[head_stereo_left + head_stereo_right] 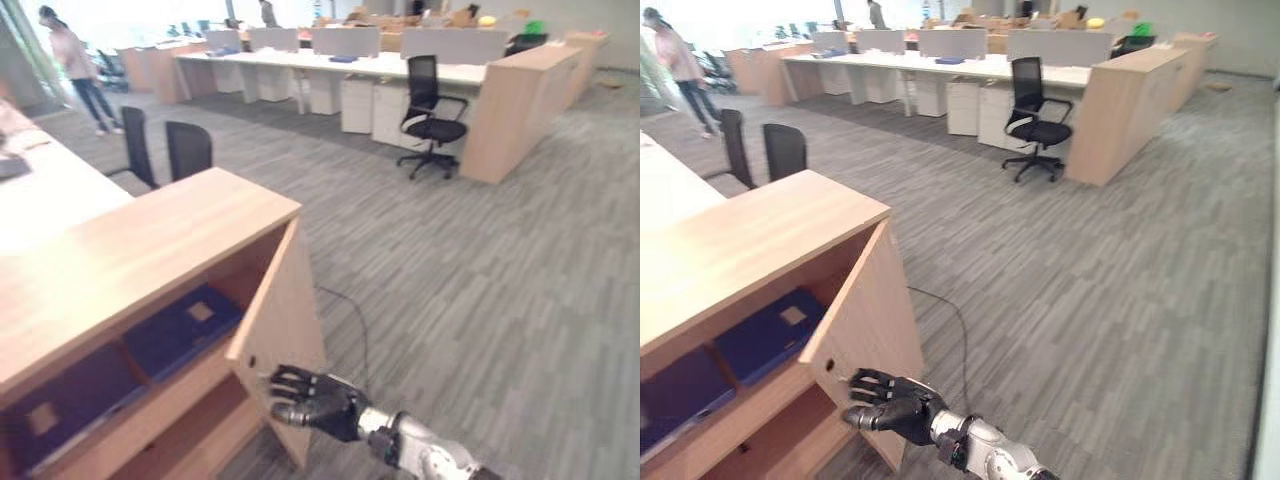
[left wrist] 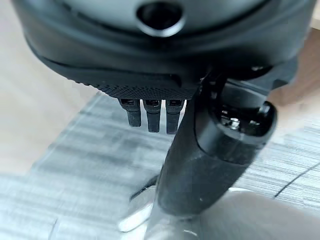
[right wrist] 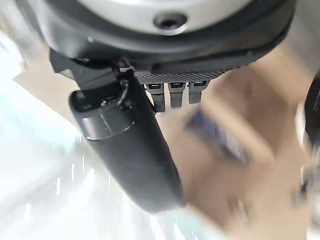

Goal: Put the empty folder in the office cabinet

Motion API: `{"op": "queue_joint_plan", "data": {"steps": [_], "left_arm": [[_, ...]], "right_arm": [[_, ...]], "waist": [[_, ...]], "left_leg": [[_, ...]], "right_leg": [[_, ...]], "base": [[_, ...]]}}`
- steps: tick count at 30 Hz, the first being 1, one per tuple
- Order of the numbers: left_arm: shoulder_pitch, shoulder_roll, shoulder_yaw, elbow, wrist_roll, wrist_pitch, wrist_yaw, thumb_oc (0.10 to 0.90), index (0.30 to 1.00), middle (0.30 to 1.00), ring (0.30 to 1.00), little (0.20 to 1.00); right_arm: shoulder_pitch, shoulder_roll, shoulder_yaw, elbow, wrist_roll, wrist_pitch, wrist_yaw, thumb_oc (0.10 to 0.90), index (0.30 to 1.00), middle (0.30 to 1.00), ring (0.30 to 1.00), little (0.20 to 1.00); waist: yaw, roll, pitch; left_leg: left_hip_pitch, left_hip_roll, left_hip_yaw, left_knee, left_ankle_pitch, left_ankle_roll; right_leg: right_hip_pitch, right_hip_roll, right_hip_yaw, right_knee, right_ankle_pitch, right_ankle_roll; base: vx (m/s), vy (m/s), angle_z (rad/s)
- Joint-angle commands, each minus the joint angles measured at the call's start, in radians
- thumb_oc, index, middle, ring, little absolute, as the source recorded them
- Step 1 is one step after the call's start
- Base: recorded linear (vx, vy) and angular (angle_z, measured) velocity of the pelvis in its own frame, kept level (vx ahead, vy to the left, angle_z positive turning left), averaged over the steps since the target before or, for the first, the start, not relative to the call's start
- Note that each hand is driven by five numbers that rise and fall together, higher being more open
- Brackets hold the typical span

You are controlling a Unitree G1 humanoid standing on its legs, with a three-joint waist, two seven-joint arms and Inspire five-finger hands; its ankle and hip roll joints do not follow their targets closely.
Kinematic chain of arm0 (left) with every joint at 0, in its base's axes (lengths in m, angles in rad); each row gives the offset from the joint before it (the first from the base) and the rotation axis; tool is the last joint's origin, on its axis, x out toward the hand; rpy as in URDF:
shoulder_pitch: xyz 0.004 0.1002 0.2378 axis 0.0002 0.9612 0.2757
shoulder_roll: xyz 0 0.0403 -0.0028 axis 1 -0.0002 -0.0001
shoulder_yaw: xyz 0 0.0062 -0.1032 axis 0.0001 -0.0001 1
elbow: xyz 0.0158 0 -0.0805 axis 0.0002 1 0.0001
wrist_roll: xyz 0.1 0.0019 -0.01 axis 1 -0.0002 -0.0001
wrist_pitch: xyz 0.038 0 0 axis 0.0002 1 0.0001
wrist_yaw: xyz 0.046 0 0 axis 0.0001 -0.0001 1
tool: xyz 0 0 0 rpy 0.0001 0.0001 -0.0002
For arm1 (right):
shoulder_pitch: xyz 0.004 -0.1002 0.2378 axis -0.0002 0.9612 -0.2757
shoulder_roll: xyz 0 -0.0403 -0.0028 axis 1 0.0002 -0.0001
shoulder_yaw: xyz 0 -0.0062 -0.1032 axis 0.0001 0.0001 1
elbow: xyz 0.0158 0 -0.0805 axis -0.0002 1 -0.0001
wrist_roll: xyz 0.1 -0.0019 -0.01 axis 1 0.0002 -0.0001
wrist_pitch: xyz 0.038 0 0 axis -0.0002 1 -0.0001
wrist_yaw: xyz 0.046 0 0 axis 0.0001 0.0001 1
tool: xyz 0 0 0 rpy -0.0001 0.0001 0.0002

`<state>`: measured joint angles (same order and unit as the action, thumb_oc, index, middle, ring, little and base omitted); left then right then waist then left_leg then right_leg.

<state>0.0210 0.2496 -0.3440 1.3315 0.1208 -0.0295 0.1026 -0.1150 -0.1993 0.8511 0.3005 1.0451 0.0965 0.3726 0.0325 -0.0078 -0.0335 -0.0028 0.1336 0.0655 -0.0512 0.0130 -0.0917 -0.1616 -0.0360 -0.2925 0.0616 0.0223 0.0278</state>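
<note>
Nearest, at 6 o'clock, the right hand [image 1: 318,402] hovers with fingers spread and relaxed, holding nothing, fingertips just beside the outer face of the open cabinet door [image 1: 282,330]. Left hand [image 2: 165,85] appears in its wrist view with fingers straight above the carpet, empty. At 8 o'clock the wooden office cabinet [image 1: 130,255] has two dark blue folders on its upper shelf: one folder [image 1: 185,325] near the door, a second folder [image 1: 65,400] beside it toward 9 o'clock. Its lower shelf [image 1: 180,440] shows bare wood. Two black chairs [image 1: 165,150] stand at 11 o'clock, one swivel chair [image 1: 432,115] at 1 o'clock by long desks [image 1: 330,65]. One person [image 1: 75,65] walks at 10 o'clock.
</note>
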Motion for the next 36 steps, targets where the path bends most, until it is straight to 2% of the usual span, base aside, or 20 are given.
{"op": "queue_joint_plan", "data": {"steps": [1, 8, 12, 15, 18, 19, 20, 22, 24, 25, 26, 30, 31, 33, 36], "left_arm": [[-0.052, -0.061, 0.014, 0.016, -0.051, -0.049, -0.018, 0.8, 0.9, 0.9, 0.9, 0.9], [-0.028, -0.044, 0.058, 0.024, -0.083, -0.051, -0.024, 0.8, 0.9, 0.9, 0.9, 0.9], [-0.003, -0.016, 0.11, 0.027, -0.116, -0.051, -0.034, 0.8, 0.9, 0.9, 0.9, 0.9], [0.004, -0.026, 0.127, 0.006, -0.149, -0.053, -0.004, 0.8, 0.9, 0.9, 0.9, 0.9], [-0.009, -0.042, 0.122, -0.005, -0.187, -0.056, -0.001, 0.8, 0.9, 0.9, 0.9, 0.9], [-0.019, -0.064, 0.117, -0.018, -0.24, -0.056, -0.013, 0.8, 0.9, 0.9, 0.9, 0.9], [-0.021, -0.07, 0.118, -0.017, -0.261, -0.053, -0.025, 0.8, 0.9, 0.9, 0.9, 0.9], [-0.019, -0.072, 0.132, -0.004, -0.297, -0.05, -0.048, 0.8, 0.9, 0.9, 0.9, 0.9], [-0.02, -0.076, 0.154, 0.025, -0.309, -0.047, -0.063, 0.8, 0.9, 0.9, 0.9, 0.9], [-0.026, -0.083, 0.168, 0.057, -0.291, -0.043, -0.06, 0.8, 0.9, 0.9, 0.9, 0.9], [-0.028, -0.083, 0.167, 0.058, -0.29, -0.043, -0.06, 0.8, 0.9, 0.9, 0.9, 0.9], [-0.041, -0.098, 0.154, 0.089, -0.241, -0.045, -0.036, 0.8, 0.9, 0.9, 0.9, 0.9], [-0.047, -0.104, 0.15, 0.094, -0.249, -0.044, -0.043, 0.8, 0.9, 0.9, 0.9, 0.9], [-0.047, -0.106, 0.151, 0.088, -0.26, -0.043, -0.047, 0.8, 0.9, 0.9, 0.9, 0.9], [-0.031, -0.114, 0.135, 0.073, -0.263, -0.039, -0.066, 0.8, 0.9, 0.9, 0.9, 0.9]], "right_arm": [[-0.047, 0.064, -0.009, -0.117, 0.081, -0.015, 0.09, 0.8, 0.9, 0.9, 0.9, 0.9], [-0.019, 0.036, -0.012, -0.127, 0.089, 0.014, 0.121, 0.8, 0.9, 0.9, 0.9, 0.9], [0.004, -0.008, -0.043, -0.113, 0.085, 0.02, 0.132, 0.8, 0.9, 0.9, 0.9, 0.9], [0.015, -0.054, -0.095, -0.052, 0.09, -0.007, 0.121, 0.8, 0.9, 0.9, 0.9, 0.9], [0.04, -0.06, -0.132, -0.004, 0.117, -0.039, 0.101, 0.8, 0.9, 0.9, 0.9, 0.9], [0.062, -0.082, -0.204, 0.046, 0.146, -0.102, 0.046, 0.8, 0.9, 0.9, 0.9, 0.9], [0.073, -0.079, -0.232, 0.08, 0.149, -0.113, 0.018, 0.8, 0.9, 0.9, 0.9, 0.9], [0.082, -0.064, -0.276, 0.19, 0.098, -0.109, -0.03, 0.8, 0.9, 0.9, 0.9, 0.9], [0.091, -0.033, -0.337, 0.346, 0.026, -0.092, -0.068, 0.8, 0.9, 0.9, 0.9, 0.9], [0.091, 0.006, -0.42, 0.499, -0.021, -0.107, -0.116, 0.8, 0.9, 0.9, 0.9, 0.9], [0.088, 0.008, -0.422, 0.504, -0.023, -0.109, -0.114, 0.8, 0.9, 0.9, 0.9, 0.9], [0.061, 0.057, -0.611, 0.826, -0.069, -0.155, -0.224, 0.8, 0.9, 0.9, 0.9, 0.9], [0.063, 0.048, -0.685, 0.952, -0.128, -0.164, -0.265, 0.8, 0.9, 0.9, 0.9, 0.9], [0.068, 0.036, -0.717, 0.996, -0.168, -0.17, -0.289, 0.8, 0.9, 0.9, 0.9, 0.9], [0.074, -0.006, -0.759, 1.094, -0.368, -0.165, -0.339, 0.8, 0.9, 0.9, 0.9, 0.9]], "waist": [[0.005, -0.036, 0.06], [0.037, -0.026, 0.077], [0.069, -0.02, 0.104], [0.098, -0.009, 0.154], [0.101, -0.004, 0.182], [0.085, -0.008, 0.191], [0.072, -0.013, 0.186], [0.062, -0.017, 0.172], [0.047, -0.019, 0.15], [0.029, -0.014, 0.122], [0.03, -0.015, 0.124], [0.003, 0.012, 0.08], [0.003, 0.023, 0.07], [0.006, 0.03, 0.069], [0.024, 0.066, 0.054]], "left_leg": [[0.05, -0.058, 0.008, -0.024, -0.048, 0.037], [0.036, -0.025, -0.034, 0.004, -0.031, 0.011], [0.014, 0.009, -0.064, 0.035, -0.015, -0.011], [-0.04, 0.019, -0.1, 0.084, 0.004, -0.024], [-0.08, 0.021, -0.101, 0.121, 0.007, -0.038], [-0.106, 0.031, -0.001, 0.164, -0.006, -0.023], [-0.104, 0.037, 0.062, 0.199, -0.034, -0.011], [-0.107, 0.032, 0.125, 0.285, -0.101, 0.004], [-0.06, 0.034, 0.197, 0.293, -0.143, 0.008], [0.013, 0.052, 0.282, 0.249, -0.148, -0.004], [0.018, 0.05, 0.282, 0.243, -0.145, -0.005], [0.091, 0.062, 0.347, 0.137, -0.115, -0.027], [0.096, 0.077, 0.365, 0.089, -0.078, -0.035], [0.087, 0.076, 0.359, 0.072, -0.059, -0.034], [0.088, 0.045, 0.295, 0.008, -0.047, -0.012]], "right_leg": [[0.226, -0.047, 0.03, -0.117, -0.082, 0.052], [0.252, -0.017, -0.022, -0.129, -0.109, 0.023], [0.263, 0.013, -0.041, -0.141, -0.125, 0.002], [0.252, 0.019, -0.068, -0.134, -0.134, -0.011], [0.246, 0.015, -0.089, -0.125, -0.149, -0.014], [0.232, -0.006, -0.14, -0.116, -0.152, -0.013], [0.226, -0.011, -0.161, -0.115, -0.154, -0.013], [0.212, -0.017, -0.183, -0.116, -0.152, -0.015], [0.207, -0.024, -0.224, -0.124, -0.146, -0.01], [0.212, -0.032, -0.285, -0.136, -0.143, -0.004], [0.214, -0.032, -0.285, -0.137, -0.142, -0.003], [0.216, -0.056, -0.381, -0.13, -0.131, -0.002], [0.222, -0.081, -0.439, -0.114, -0.134, -0.006], [0.228, -0.094, -0.461, -0.104, -0.132, -0.009], [0.239, -0.133, -0.511, -0.057, -0.128, 0.005]], "base": [[0.0, -0.137, 0.61], [-0.01, -0.143, 0.52], [-0.04, -0.196, 0.04], [-0.1, -0.119, 0.35], [-0.09, -0.062, 0.41], [-0.14, -0.043, 0.51], [-0.16, -0.048, 0.6], [-0.06, -0.025, 0.89], [0.0, 0.019, 0.81], [0.03, 0.034, 0.89], [0.05, 0.042, 0.97], [0.01, 0.093, 1.03], [-0.03, 0.134, 0.99], [-0.04, 0.129, 0.9], [-0.03, 0.238, 1.17]]}}
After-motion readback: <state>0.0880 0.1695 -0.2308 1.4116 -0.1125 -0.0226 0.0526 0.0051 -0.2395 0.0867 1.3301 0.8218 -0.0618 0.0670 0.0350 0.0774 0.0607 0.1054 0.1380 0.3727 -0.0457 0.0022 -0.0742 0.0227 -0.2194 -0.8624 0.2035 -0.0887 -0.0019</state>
